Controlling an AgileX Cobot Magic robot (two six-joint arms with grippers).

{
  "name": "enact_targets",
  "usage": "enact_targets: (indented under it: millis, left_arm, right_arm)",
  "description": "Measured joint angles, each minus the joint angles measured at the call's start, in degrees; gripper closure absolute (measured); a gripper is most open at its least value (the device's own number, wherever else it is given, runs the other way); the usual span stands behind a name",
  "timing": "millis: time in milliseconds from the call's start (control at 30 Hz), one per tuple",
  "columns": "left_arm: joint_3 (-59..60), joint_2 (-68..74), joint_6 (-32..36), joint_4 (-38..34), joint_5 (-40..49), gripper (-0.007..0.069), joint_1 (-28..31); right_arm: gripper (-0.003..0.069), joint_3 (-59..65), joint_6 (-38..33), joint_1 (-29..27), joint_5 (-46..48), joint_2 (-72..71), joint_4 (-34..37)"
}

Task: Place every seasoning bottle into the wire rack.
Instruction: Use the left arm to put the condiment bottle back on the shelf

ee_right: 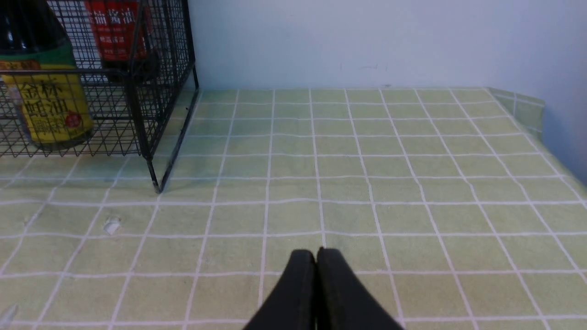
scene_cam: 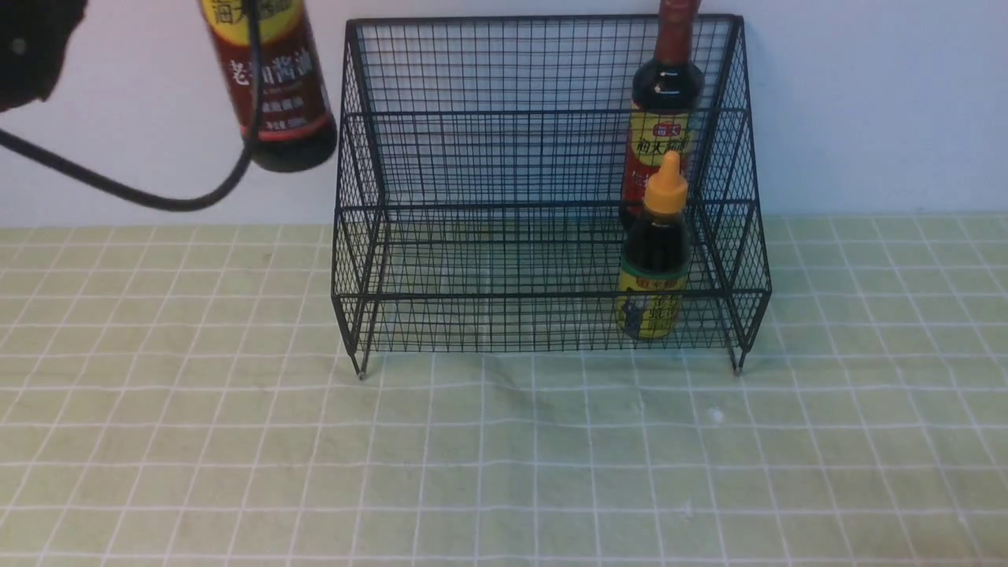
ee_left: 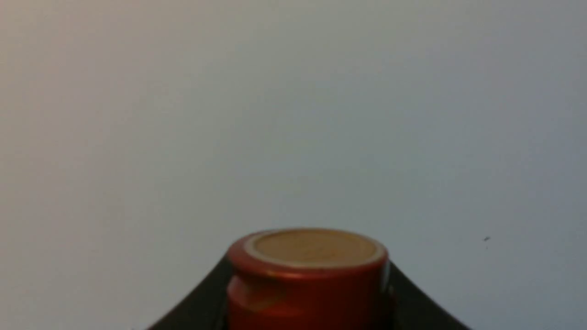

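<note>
A tall dark bottle with a yellow label and brown lower band [scene_cam: 272,87] hangs in the air at the top left, left of the black wire rack [scene_cam: 488,157] and about level with its upper part. My left gripper [ee_left: 306,293] is shut on this bottle's neck; its red cap [ee_left: 312,250] shows between the black fingers. A second tall bottle with a red band [scene_cam: 663,118] stands at the back of the rack's floor at the right. The short bottle with an orange nozzle cap [scene_cam: 657,260] stands on the same floor in front of it. My right gripper [ee_right: 316,254] is shut and empty, low over the cloth to the right of the rack [ee_right: 137,91].
A green checked cloth [scene_cam: 504,457] covers the table. A pale wall stands right behind the rack. A black cable [scene_cam: 157,201] hangs from my left arm [scene_cam: 31,47] at the top left. The table's right edge [ee_right: 527,105] shows in the right wrist view.
</note>
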Motion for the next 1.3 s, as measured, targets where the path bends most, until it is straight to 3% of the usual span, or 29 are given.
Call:
enact_targets:
  millis: [400,967,1300]
  left_arm:
    - [-5.08,11.85,-0.25,0.36,1.56,0.0366,-3.75]
    - [-5.08,16.59,0.28,0.30,20.14,0.0366,-5.48]
    - [-5.59,16.47,1.84,1.18,22.00,0.0337,-6.12]
  right_arm:
    - [0.0673,0.00,0.00,0.00,0.00,0.00,0.00]
    - [0.0673,0.00,0.00,0.00,-0.05,0.00,0.00]
    - [0.0673,0.00,0.00,0.00,-0.05,0.00,0.00]
